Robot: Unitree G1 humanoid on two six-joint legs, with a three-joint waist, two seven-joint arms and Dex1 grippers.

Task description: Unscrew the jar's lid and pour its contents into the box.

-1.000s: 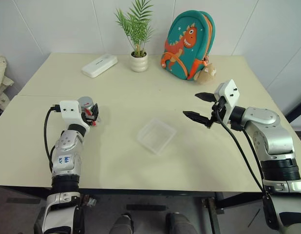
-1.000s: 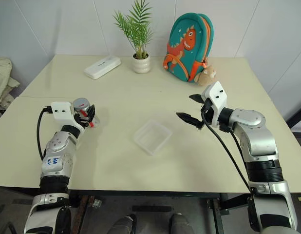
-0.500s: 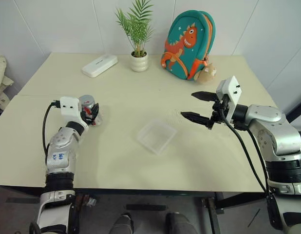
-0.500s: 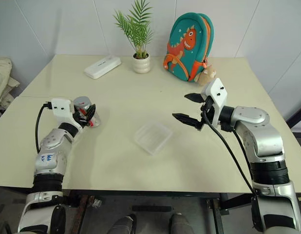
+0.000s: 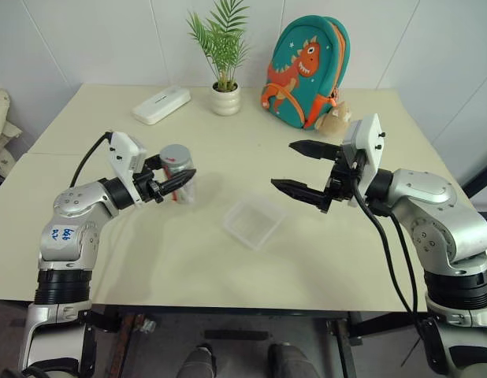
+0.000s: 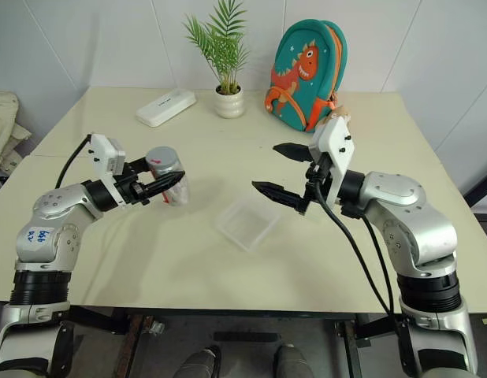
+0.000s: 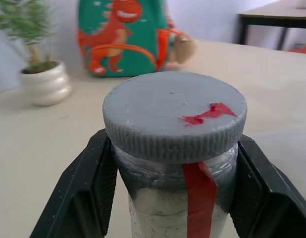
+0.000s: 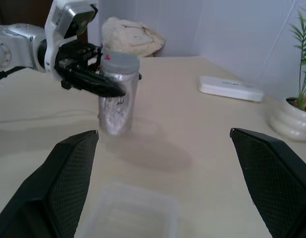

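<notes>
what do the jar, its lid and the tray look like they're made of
Jar: clear body, plastic or glass, can't tell which; it looks frosted.
Lid: grey, matte, likely plastic; ribbed edge and slightly rough top, with a red strip across it.
Tray: thin, colourless, see-through plastic, by its rounded moulded corners and the table showing through.

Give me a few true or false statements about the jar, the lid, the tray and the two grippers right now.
1. The left gripper is shut on the jar. True.
2. The lid is off the jar. False: it sits on the jar.
3. The right gripper is open and holds nothing. True.
4. The jar stands inside the box. False: it is held apart from the box, on the left gripper's side.
5. The backpack lies in the box. False: it stands at the table's far edge.
</notes>
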